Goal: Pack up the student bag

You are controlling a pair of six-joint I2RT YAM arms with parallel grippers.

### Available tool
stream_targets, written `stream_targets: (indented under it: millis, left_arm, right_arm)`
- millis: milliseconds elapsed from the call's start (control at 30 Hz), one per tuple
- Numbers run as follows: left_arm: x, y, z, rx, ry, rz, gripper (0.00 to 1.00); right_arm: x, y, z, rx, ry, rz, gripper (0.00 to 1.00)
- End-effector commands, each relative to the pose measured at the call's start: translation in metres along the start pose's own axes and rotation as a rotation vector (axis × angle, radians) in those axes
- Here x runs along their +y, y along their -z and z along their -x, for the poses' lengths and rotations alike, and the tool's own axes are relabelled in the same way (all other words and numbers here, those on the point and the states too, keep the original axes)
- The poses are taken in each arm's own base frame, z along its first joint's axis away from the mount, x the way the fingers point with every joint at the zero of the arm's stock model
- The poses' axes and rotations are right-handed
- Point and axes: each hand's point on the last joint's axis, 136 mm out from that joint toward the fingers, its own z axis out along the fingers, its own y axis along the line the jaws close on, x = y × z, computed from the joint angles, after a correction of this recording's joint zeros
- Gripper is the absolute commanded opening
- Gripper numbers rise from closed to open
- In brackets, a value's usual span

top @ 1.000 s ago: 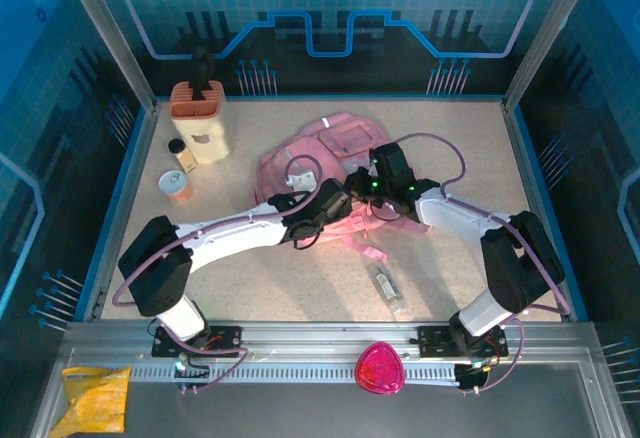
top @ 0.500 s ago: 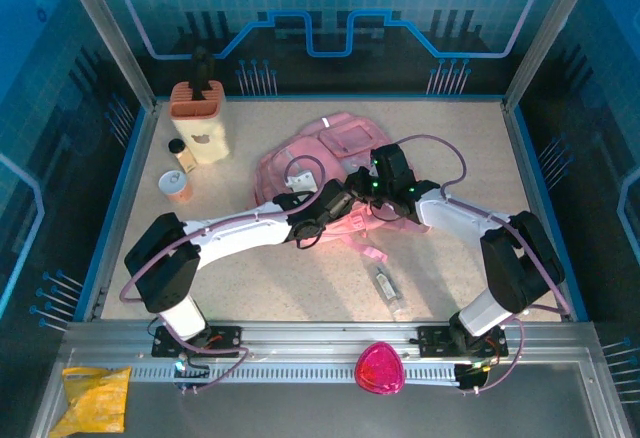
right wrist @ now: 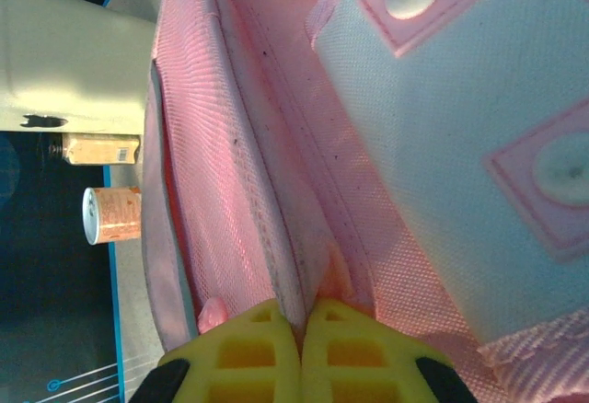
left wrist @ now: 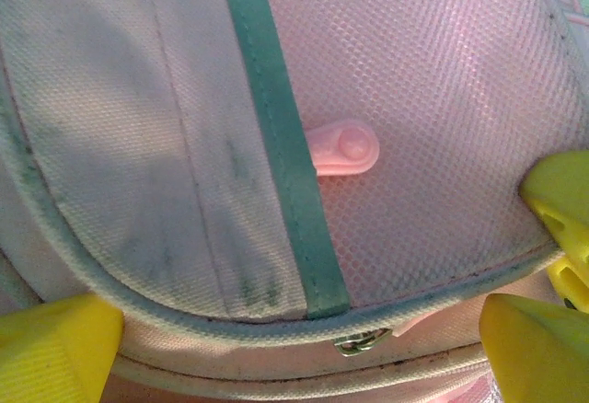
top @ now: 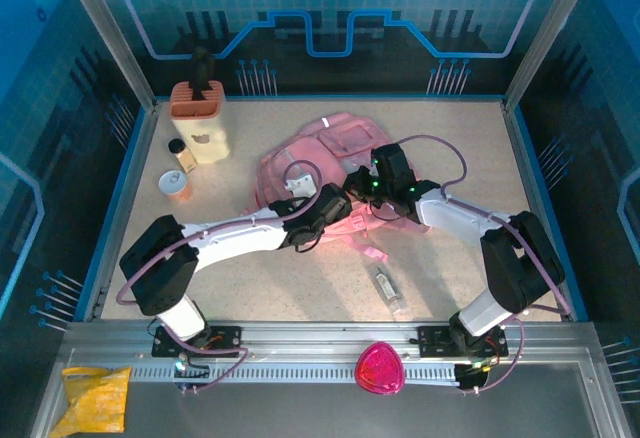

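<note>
Left end effector [left wrist: 294,343] hangs with its yellow fingers [left wrist: 55,352] spread wide apart, close over the mesh face of the student bag [top: 335,143], where a small pink tab [left wrist: 342,148] sits. The right end effector [right wrist: 299,352] is clamped on a fold of the bag's pink fabric. The bag lies mid-tabletop [top: 450,138], toward the far side. A small clear bottle [top: 388,290] lies nearer the arms, apart from the bag.

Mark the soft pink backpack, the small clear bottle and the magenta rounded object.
soft pink backpack [top: 340,139], top external view, front pocket panel.
small clear bottle [top: 388,290], top external view, mid-body.
magenta rounded object [top: 379,368], top external view, centre.
</note>
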Motion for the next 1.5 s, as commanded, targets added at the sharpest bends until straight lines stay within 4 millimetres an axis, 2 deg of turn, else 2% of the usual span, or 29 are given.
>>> stream_targets:
  millis: [0, 133, 367, 600, 833, 1000, 1133, 1200, 1233, 1367, 1467]
  left_arm:
    - [-0.022, 0.007, 0.001, 0.002, -0.003, -0.112, 0.99]
    - [-0.029, 0.007, 0.005, -0.012, -0.031, -0.123, 0.99]
    - [-0.012, -0.009, 0.018, -0.044, 0.007, 0.000, 0.99]
    - [0.016, -0.007, 0.032, -0.112, 0.053, 0.111, 0.98]
    - [0.045, 0.007, 0.028, -0.115, 0.075, 0.139, 0.83]
    - [0.069, 0.026, 0.030, -0.116, 0.063, 0.191, 0.72]
    - [0.061, 0.032, 0.027, -0.079, 0.030, 0.112, 0.61]
    - [0.052, 0.035, 0.023, -0.048, 0.005, 0.089, 0.59]
    - [0.047, 0.036, 0.022, -0.038, -0.005, 0.076, 0.61]
    - [0.022, 0.040, 0.017, -0.019, -0.014, 0.014, 0.78]
    - [0.008, 0.036, 0.017, -0.023, 0.008, -0.021, 0.81]
  right_arm:
    - [0.060, 0.019, 0.019, -0.048, 0.045, 0.205, 0.00]
    - [0.062, 0.020, 0.020, -0.052, 0.041, 0.213, 0.00]
    - [0.066, 0.023, 0.020, -0.057, 0.032, 0.239, 0.00]
    - [0.065, 0.025, 0.021, -0.061, 0.037, 0.240, 0.00]
    - [0.062, 0.023, 0.023, -0.065, 0.039, 0.236, 0.00]
    - [0.061, 0.019, 0.021, -0.053, 0.036, 0.236, 0.00]
    - [0.062, 0.017, 0.022, -0.052, 0.032, 0.244, 0.00]
    - [0.063, 0.017, 0.023, -0.052, 0.032, 0.246, 0.00]
    - [0.064, 0.016, 0.023, -0.050, 0.032, 0.248, 0.00]
    - [0.065, 0.014, 0.023, -0.049, 0.028, 0.249, 0.00]
    - [0.064, 0.012, 0.022, -0.047, 0.025, 0.249, 0.00]
